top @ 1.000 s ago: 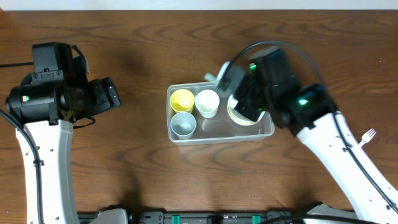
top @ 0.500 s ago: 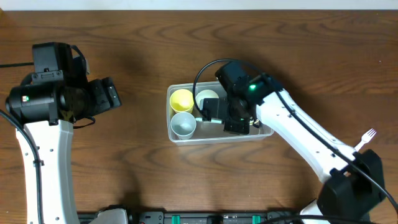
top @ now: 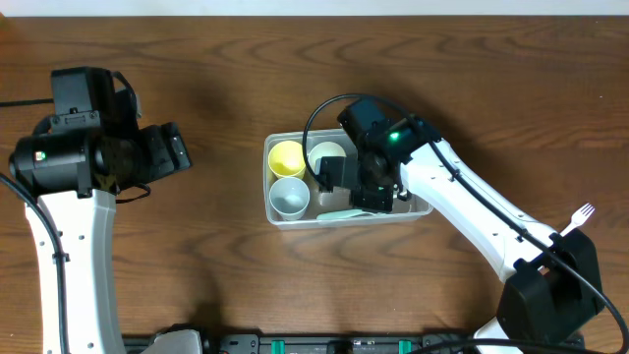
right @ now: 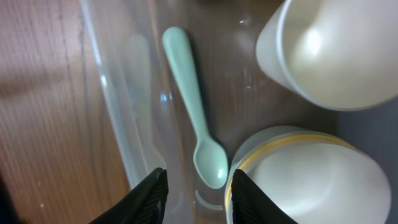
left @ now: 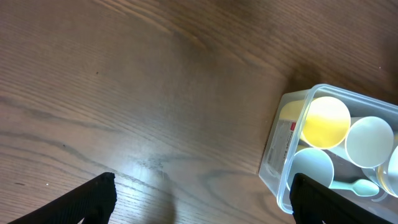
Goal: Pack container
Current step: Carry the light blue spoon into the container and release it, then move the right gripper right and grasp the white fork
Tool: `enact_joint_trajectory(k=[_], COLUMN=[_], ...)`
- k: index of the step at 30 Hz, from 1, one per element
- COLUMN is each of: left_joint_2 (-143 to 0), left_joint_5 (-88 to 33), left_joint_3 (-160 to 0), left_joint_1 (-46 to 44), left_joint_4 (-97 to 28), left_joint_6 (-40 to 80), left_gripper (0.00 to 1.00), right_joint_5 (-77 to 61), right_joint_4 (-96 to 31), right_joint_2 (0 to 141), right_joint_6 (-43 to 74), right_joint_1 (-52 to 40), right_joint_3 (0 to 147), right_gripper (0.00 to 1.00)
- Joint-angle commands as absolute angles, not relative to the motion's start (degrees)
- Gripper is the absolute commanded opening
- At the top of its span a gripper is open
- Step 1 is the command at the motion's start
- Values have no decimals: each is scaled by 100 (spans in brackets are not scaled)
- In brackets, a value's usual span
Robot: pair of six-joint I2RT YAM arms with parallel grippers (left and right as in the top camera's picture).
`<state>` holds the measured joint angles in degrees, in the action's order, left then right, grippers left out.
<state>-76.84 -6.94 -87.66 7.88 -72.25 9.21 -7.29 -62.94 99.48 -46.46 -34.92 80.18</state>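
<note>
The container (top: 267,183) sits near the middle of the wooden table (top: 295,59), its long sides running left to right. It is a clear rectangular plastic tub with rounded corners and a raised rim. The wood grain shows through its walls, and the left wrist view catches a white label on its short end wall (left: 278,163). At its left end stand three cups close together: a yellow cup (top: 286,156) in the far corner, a pale grey-blue cup (top: 290,197) in the near corner, and a white cup (top: 324,155) just beside the yellow one. A mint-green spoon (right: 193,106) lies flat on the tub's floor along the near wall, apart from the white cup and close to a white bowl with a yellow rim (right: 311,180). The right gripper (right: 198,202) hangs above the tub over the spoon's bowl end, fingers spread apart and gripping nothing. The left gripper (left: 202,202) hovers over bare wood well to the left of the tub, its fingers set wide and empty. A white fork (top: 580,214) lies on the table far to the right.
</note>
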Motion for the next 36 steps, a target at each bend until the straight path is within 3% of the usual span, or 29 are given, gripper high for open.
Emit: enact_joint_trajectory(k=[1, 6, 9, 11, 15, 17, 18, 28, 36], left_joint_2=[-7717, -7717, -7717, -7717, -7717, -7717, -7717, -7717, -7717], left_joint_5=[-687, -687, -687, -687, -687, -687, -687, -687, -687], left_joint_3=[-8759, -8759, -8759, -8759, -8759, -8759, -8759, -8759, -8759], left_joint_1=[819, 819, 819, 819, 819, 819, 819, 819, 819], left_joint_4=[-7262, -7264, -7264, -7266, -7266, -7264, -7264, -7266, -7269], left_joint_6=[972, 969, 972, 972, 972, 972, 972, 972, 972], left_gripper=[89, 89, 89, 89, 89, 89, 89, 89, 89], right_joint_5=[-515, -351, -285, -344, -456, -473, -473, -454, -432], right_joint_4=[-6110, -5730, -5636, -5664, -5907, -6073, -6147, -6296, -5876], right_joint_2=[9771, 9131, 8720, 8451, 8221, 8215, 8239, 8947, 9977], right_joint_6=[-4141, -2652, -1273, -552, 204, 563, 602, 1863, 1793], right_joint_1=[-3472, -2993, -2342, -1682, -493, 134, 440, 2956, 3953], right_joint_3=[8090, 8374, 8475, 8475, 8475, 8468, 8451, 7861, 7476], right_gripper=[37, 41, 52, 54, 67, 91, 94, 99, 99])
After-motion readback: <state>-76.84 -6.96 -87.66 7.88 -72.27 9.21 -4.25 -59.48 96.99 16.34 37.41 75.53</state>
